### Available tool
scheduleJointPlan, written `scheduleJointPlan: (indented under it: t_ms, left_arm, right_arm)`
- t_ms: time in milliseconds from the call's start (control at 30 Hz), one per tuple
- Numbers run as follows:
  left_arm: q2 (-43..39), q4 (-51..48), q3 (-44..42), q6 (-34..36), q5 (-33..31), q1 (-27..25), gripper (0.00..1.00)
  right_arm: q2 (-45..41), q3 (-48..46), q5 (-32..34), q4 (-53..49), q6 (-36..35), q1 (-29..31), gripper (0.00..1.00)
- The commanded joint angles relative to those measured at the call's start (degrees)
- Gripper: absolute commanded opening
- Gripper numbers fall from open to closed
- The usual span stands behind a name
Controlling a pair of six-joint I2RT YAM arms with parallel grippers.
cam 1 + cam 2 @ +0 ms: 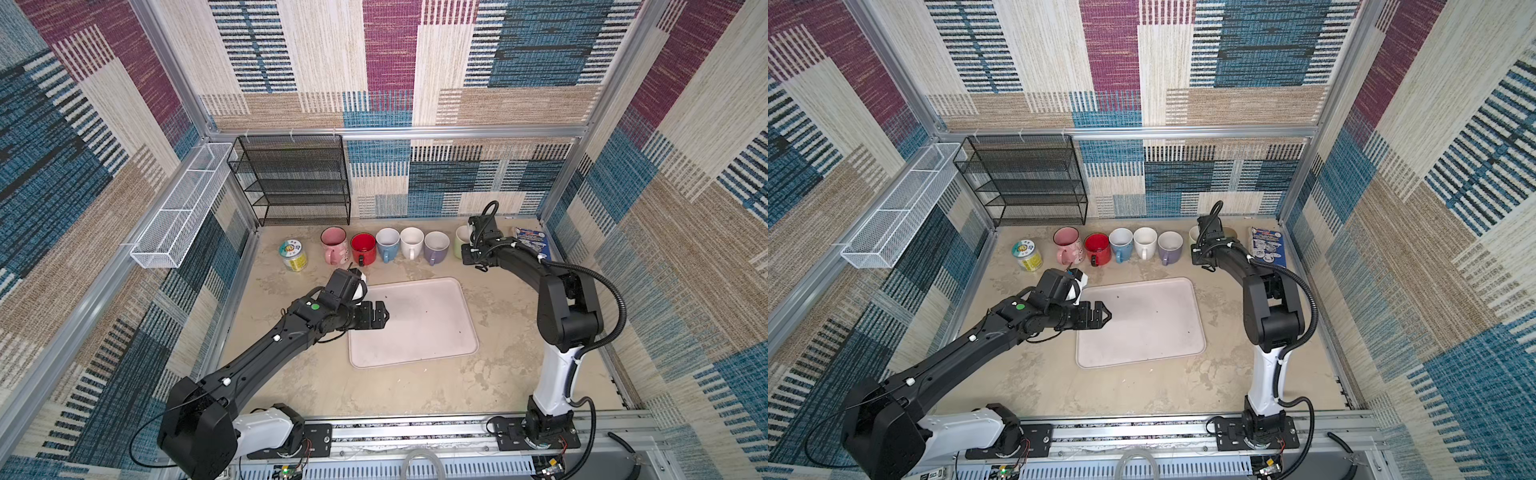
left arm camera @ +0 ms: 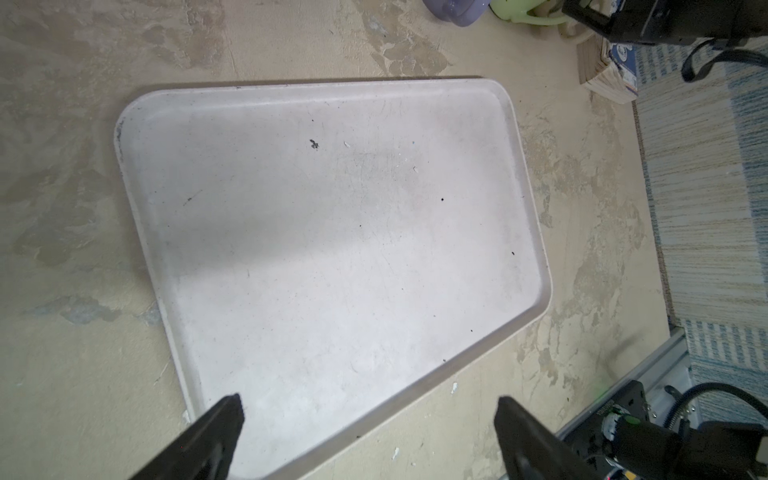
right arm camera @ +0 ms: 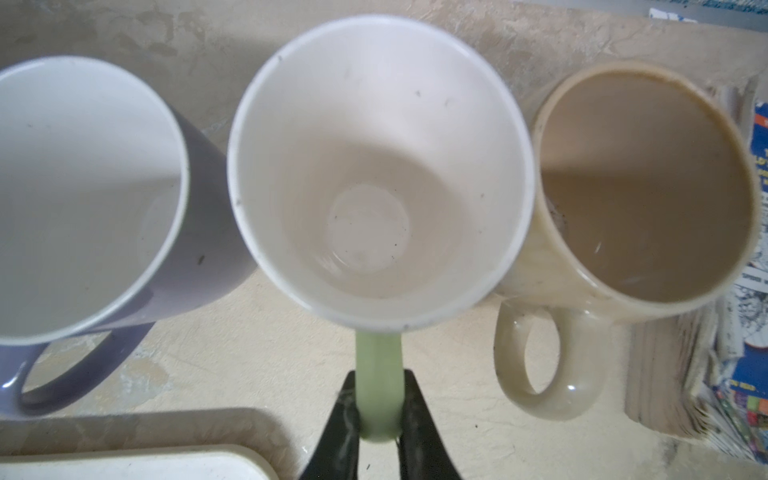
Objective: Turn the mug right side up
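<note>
right gripper (image 3: pixel 380 376): fingers (image 3: pixel 340 428) nearly closed, one on each side of the green mug (image 3: pixel 380 174) handle. Both are pressed against it, no gap visible. Nothing else is touched.

The green mug is upright: mouth up, white inside, base on the table (image 3: pixel 232 365). It sits in the mug row at the back right, handle toward the arm bases. It's between the purple mug (image 3: pixel 212 216) and the beige mug (image 3: pixel 644 178). Its rim overlaps both in the right wrist view; can't tell if they really touch. In both top views the right wrist covers most of it.

left gripper (image 2: pixel 369 401): fingers (image 2: pixel 216 432) spread wide. They hold nothing and touch nothing, and hover over the left edge of the tray (image 2: pixel 124 124).

Row, going left from the purple mug: white mug (image 1: pixel 411 239), blue mug (image 1: pixel 387 241), red mug (image 1: pixel 363 245), pink mug (image 1: pixel 333 239), all mouth up. The jar (image 1: pixel 294 254) is at the left end. A stack of booklets (image 3: pixel 673 374) lies just beside the beige mug on the far right.
</note>
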Motion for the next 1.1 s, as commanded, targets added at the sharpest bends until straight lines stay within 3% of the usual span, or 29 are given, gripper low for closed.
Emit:
scheduleJointPlan:
  t_ms: [0, 367, 700, 900, 1000, 1067]
  left_arm:
    - [-0.7, -0.7, 0.1, 0.2, -0.6, 0.0, 0.99]
    - [-1.1, -4.6, 4.1, 1.1, -2.6, 0.0, 1.00]
    - [-3.2, -10.8, 11.6, 1.9, -10.4, 0.3, 1.00]
    - [-7.8, -12.2, 12.9, 1.0, -20.2, 0.9, 1.00]
    - [-10.8, -13.2, 12.4, -0.3, -29.1, 1.4, 1.00]
    - [-13.2, -12.6, 10.9, -1.3, -34.7, 1.8, 1.00]
  right_arm:
    - [-0.1, -0.3, -0.8, 2.0, -0.4, 0.3, 0.26]
    - [-3.1, -1.9, -1.2, 3.4, 0.5, 0.4, 0.43]
    - [-22.0, -15.9, -3.3, 16.2, 2.7, 0.4, 0.60]
    - [-35.9, -30.0, -2.1, 27.3, 4.3, 0.4, 0.77]
    - [-41.1, -36.7, 3.0, 32.2, 5.0, 0.4, 0.99]
    - [-44.5, -40.9, 5.3, 35.7, 5.5, 0.4, 1.00]
